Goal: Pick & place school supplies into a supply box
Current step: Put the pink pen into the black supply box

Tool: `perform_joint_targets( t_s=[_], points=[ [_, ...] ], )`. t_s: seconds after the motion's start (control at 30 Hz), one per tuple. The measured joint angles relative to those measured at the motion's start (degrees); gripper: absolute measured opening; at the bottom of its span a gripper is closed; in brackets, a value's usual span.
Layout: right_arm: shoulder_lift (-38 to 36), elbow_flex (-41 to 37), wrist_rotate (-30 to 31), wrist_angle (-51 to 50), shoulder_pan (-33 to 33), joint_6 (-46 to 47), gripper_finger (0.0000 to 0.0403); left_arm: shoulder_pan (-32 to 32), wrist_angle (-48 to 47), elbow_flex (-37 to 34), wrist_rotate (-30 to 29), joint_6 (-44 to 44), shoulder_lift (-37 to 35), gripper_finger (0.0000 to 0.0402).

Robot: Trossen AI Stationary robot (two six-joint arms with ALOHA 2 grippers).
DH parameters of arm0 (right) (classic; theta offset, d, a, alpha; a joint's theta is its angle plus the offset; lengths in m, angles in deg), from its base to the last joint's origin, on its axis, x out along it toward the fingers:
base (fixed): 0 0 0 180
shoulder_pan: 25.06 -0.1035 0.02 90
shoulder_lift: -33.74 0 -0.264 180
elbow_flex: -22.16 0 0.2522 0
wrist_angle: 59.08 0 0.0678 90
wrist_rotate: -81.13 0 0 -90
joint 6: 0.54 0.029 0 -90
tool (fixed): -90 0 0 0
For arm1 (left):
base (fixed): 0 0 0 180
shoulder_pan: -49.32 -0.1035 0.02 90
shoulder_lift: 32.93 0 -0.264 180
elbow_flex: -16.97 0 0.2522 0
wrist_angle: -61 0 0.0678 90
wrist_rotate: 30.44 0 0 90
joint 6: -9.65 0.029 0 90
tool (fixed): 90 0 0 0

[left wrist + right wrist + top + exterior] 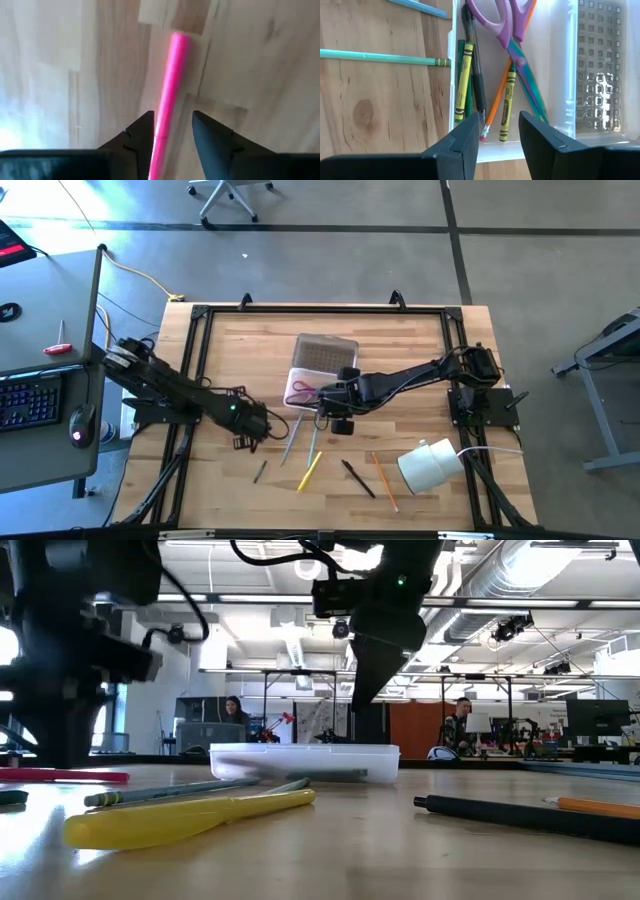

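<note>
Wood desk [420,350]: my left gripper [172,131] has fingers apart straddling the pink pen [170,90], so centre before closing; my right gripper [499,131], fingers apart and empty, hovers over the supply box [560,75].

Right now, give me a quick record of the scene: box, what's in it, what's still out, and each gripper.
box: clear box, lid open
in box: scissors, crayons, pencil, dark pen
on table: yellow marker, black pen, teal pencil, others
left gripper: open, astride a pink pen
right gripper: open, empty, over the box
</note>
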Motion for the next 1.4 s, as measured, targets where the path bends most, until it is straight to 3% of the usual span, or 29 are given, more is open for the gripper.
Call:
perform_joint_targets(
  t_s=[0.2, 0.37, 0.43, 0.6, 0.7, 0.9, 1.0, 1.13, 1.4],
  points=[
    [0.02, -0.07, -0.06, -0.11, 0.07, -1.45, 0.0117, -0.07, -0.90, 2.29, -4.35, 4.03, -10.83, 0.0164],
    [0.02, -0.07, -0.04, -0.18, 0.07, -1.53, 0.0118, -0.06, -5.43, 2.69, -11.29, 6.35, -26.81, 0.0175],
    [0.03, -0.07, -0.06, -0.29, 0.04, -1.53, 0.0118, 0.03, -2.82, 1.81, -12.03, 7.03, -34.19, 0.0178],
    [0.04, -0.07, -0.04, 0.06, 0.07, -1.55, 0.0118, -0.06, 6.03, -6.90, -11.42, 6.40, -50.53, 0.0177],
    [0.04, -0.07, -0.05, 0.44, 0.06, -1.46, 0.0119, -0.08, 8.90, -14.31, -11.51, 5.87, -55.85, 0.0177],
    [0.04, -0.07, -0.04, 1.20, 0.07, -1.53, 0.0119, -0.06, 23.72, -29.22, -1.07, 5.27, -57.20, 0.0177],
    [0.04, -0.07, -0.06, 2.02, 0.07, -1.52, 0.0119, -0.06, 31.08, -34.60, -1.21, 5.20, -55.26, 0.0176],
    [0.07, -0.07, -0.94, 3.02, 0.07, -1.53, 0.0119, -0.06, 32.06, -37.99, -2.24, 4.15, -52.74, 0.0176],
    [0.07, -0.07, -2.46, 3.99, 0.07, -1.53, 0.0119, -0.06, 35.29, -38.22, -2.96, 8.58, -46.18, 0.0177]
  ],
)
